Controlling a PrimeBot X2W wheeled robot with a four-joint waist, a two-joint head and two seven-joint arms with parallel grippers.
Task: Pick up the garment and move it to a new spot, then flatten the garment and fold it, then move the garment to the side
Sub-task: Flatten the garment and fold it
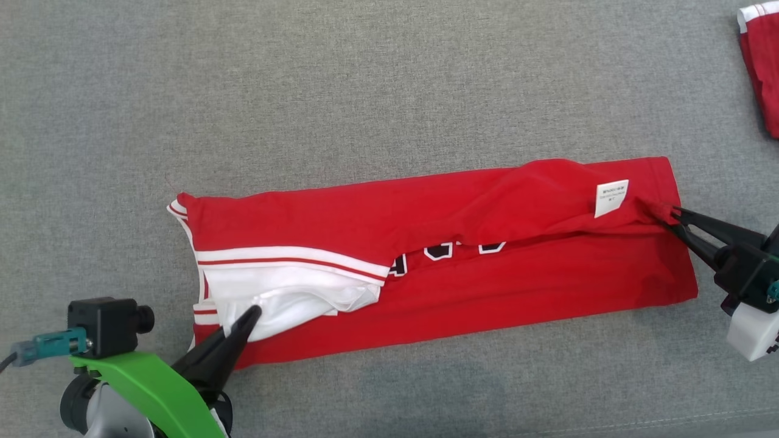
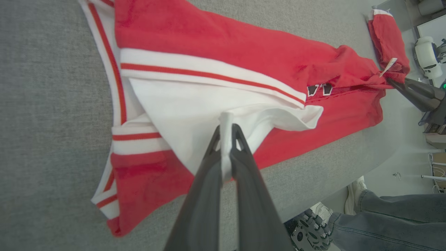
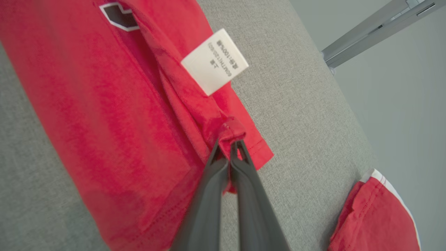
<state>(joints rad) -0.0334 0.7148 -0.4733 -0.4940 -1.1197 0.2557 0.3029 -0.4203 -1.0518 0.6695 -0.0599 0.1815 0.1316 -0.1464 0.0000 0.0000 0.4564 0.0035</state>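
Note:
The garment (image 1: 462, 286) is a red jersey with white and red striped trim, lying as a long folded band across the grey table. My left gripper (image 1: 252, 313) is shut on its white inner layer near the striped end; the left wrist view shows white cloth (image 2: 226, 122) pinched between the dark fingers (image 2: 244, 164). At the other end my right gripper (image 1: 672, 216) is shut on a bunched red edge beside the white care label (image 1: 610, 198). The right wrist view shows that red fold (image 3: 232, 130) clamped at the fingertips. The upper layer is lifted partly over black and white lettering (image 1: 447, 250).
A second red garment with white trim (image 1: 761, 67) lies at the table's far right corner, also in the right wrist view (image 3: 376, 216). A person's legs in dark trousers (image 2: 390, 216) and shoes stand beyond the table edge. The grey table (image 1: 365, 91) stretches bare behind the jersey.

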